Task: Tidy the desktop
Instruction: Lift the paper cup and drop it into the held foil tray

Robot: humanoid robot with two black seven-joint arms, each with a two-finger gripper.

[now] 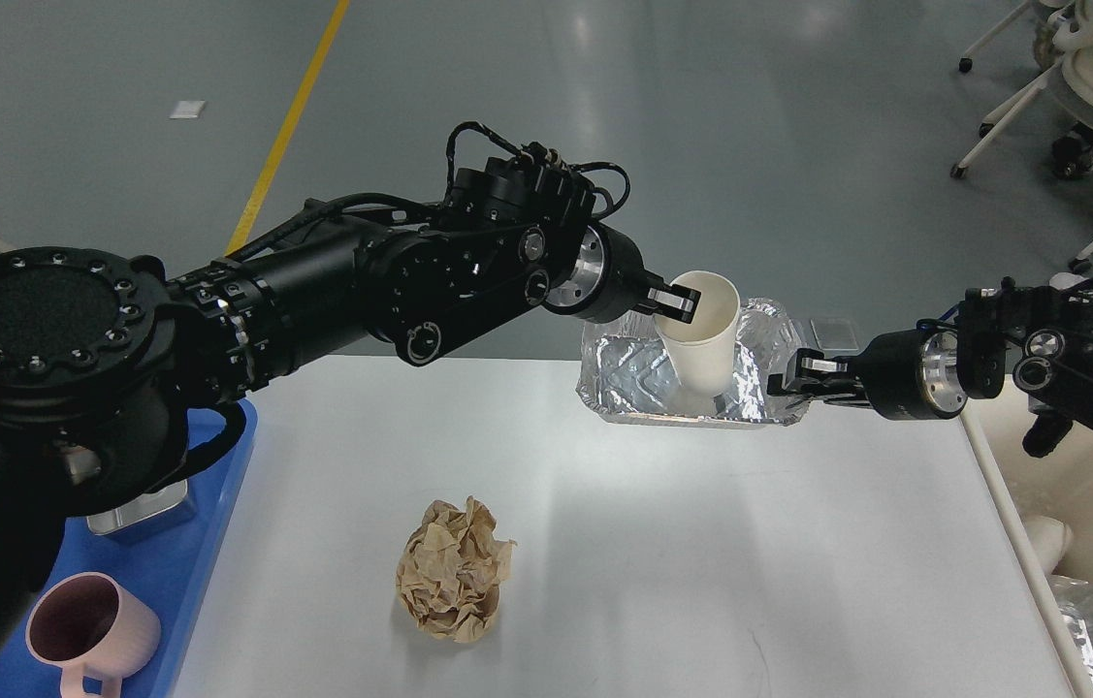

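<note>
The left gripper (680, 302) pinches the rim of a white paper cup (701, 330), one finger inside and one outside the wall, holding it upright over a foil tray (638, 383). Whether the cup's base rests on the foil or hangs just above it I cannot tell. The right gripper (791, 376) sits at the tray's right edge, its fingers narrowly set at the crumpled foil rim; it looks like a hold, but I cannot be sure it is actually clamped.

The white surface (701, 543) spreads below and towards me from both grippers. Well below the left gripper, near the front, lies a ball of crumpled brown paper (455, 583). To that gripper's lower left, partly under the arm, a blue tray (158, 572) holds a pink mug (90, 630).

The cup is probably very light and thin-walled: a rim pinch will carry it, but too much squeeze would buckle the lip. The foil looks flimsy and slick, likely to bend under a one-sided hold, so its folded rim is the best place to grip. The paper ball should be soft and featherlight, easy to take across its middle.
</note>
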